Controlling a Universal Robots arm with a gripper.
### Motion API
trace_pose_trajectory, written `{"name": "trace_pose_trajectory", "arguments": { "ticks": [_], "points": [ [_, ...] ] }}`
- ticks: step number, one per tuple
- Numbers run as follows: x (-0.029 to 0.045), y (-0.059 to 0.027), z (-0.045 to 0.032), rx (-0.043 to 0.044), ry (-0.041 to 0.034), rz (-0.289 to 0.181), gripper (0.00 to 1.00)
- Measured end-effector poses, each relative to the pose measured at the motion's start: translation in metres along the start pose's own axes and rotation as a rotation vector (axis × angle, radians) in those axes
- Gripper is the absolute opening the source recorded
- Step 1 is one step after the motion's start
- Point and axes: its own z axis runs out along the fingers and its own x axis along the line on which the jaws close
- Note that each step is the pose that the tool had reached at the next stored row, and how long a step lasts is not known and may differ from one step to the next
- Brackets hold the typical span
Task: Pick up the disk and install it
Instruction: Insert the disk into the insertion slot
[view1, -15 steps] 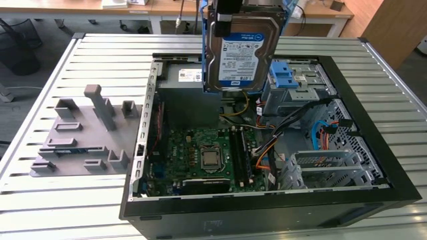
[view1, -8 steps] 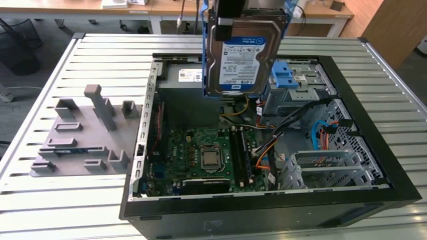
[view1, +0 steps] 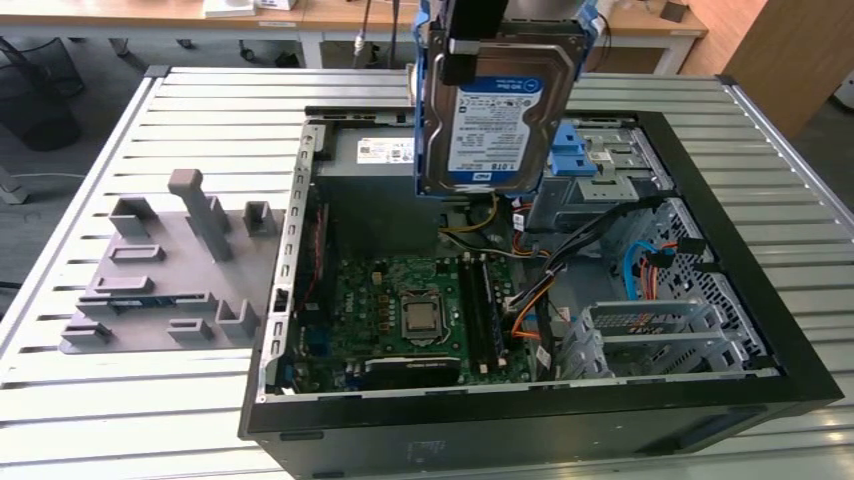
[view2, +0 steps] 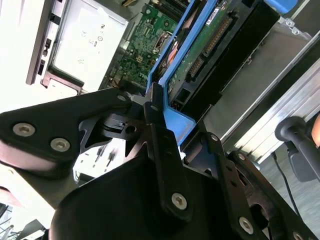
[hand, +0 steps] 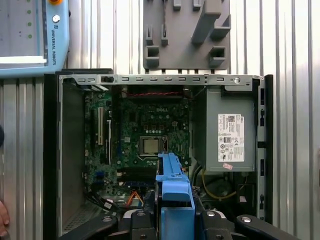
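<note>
The disk (view1: 497, 118), a silver drive with a white-and-blue label and a blue bracket (view1: 427, 100) on its edges, hangs upright above the back of the open computer case (view1: 747, 330). My gripper (view1: 475, 35) is shut on its top edge, clamping the bracket. In the second wrist view the gripper (view2: 156, 112) pinches the blue bracket (view2: 175, 122), with the disk's (view2: 217, 42) circuit-board side showing. In the first wrist view the bracket's edge (hand: 173, 182) sticks out between the fingers (hand: 142, 220), over the motherboard (hand: 150, 135).
A drive cage with blue latches (view1: 574, 150) sits at the case's back right in the exterior view. The grey power supply (hand: 227, 132) and cables (view1: 534, 300) lie inside. A grey fixture plate (view1: 160, 280) lies left of the case. A person's hand (hand: 2, 220) shows at one edge.
</note>
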Motion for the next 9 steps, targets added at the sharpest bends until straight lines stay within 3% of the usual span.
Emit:
{"name": "trace_pose_trajectory", "arguments": {
  "ticks": [5, 9],
  "points": [
    [0.0044, -0.0003, 0.0009, 0.0000, 0.0000, 0.000, 0.36],
    [0.0136, -0.0005, 0.0015, 0.0000, 0.0001, 0.000, 0.36]
  ]
}}
